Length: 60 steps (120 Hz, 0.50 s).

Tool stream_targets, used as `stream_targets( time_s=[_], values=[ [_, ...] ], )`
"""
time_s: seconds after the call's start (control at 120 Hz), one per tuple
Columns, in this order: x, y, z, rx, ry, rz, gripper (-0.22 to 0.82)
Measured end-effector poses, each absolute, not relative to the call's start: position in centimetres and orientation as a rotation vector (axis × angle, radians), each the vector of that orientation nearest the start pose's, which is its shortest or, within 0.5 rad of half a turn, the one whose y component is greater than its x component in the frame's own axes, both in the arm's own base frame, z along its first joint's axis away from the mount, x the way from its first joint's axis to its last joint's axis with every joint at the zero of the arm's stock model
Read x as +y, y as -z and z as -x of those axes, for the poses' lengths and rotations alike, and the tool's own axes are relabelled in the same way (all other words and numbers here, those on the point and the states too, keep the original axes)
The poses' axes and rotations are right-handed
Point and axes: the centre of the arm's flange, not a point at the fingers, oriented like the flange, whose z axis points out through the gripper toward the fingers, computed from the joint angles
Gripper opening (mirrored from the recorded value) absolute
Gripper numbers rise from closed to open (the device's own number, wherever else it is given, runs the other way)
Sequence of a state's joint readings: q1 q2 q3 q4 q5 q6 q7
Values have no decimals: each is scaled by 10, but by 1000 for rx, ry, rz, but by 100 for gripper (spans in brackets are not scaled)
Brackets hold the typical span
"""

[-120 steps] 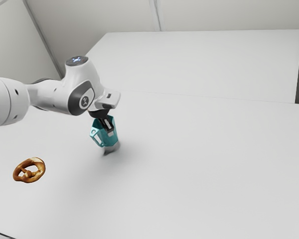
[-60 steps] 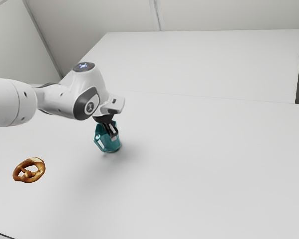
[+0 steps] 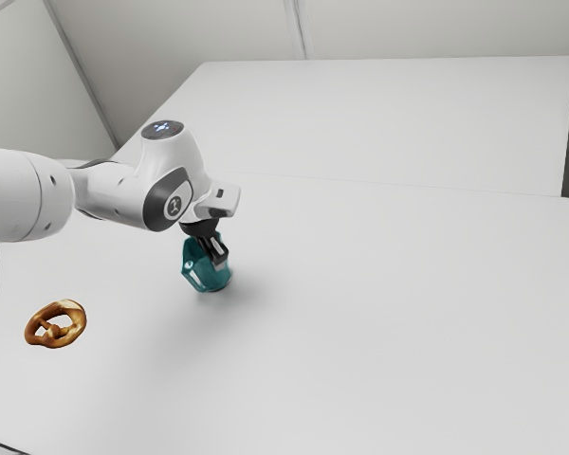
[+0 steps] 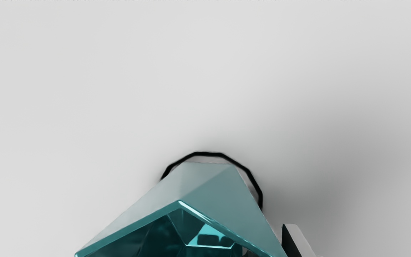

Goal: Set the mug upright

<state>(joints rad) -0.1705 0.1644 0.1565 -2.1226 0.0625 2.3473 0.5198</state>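
Mug (image 3: 207,273) stands mouth up on the table (image 3: 389,313), or so near it that full contact can't be confirmed. Any slight lean is hard to rule out. Gripper (image 3: 217,258) is down at the mug's rim (image 4: 179,204). Jaws: cannot tell whether they are apart or clamped on the wall. Wrist view looks into the open mouth, a dark ring (image 4: 208,154) curving round the narrower foot. Pretzel (image 3: 56,324) lies well apart, toward the exterior view's left. Progress: the upright pose looks essentially reached, so I judge this late in the job. Left, if anything: foot flat on the table, mug standing unaided with the gripper clear of it. Neither is settled by these views.
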Motion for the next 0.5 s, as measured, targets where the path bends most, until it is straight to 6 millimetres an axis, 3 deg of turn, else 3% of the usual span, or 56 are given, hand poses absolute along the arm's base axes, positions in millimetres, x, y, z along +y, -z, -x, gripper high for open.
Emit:
stream_targets(
  time_s=[0.5],
  values=[
    [-9,-345,-573,862,82,2931,13]
  ],
)
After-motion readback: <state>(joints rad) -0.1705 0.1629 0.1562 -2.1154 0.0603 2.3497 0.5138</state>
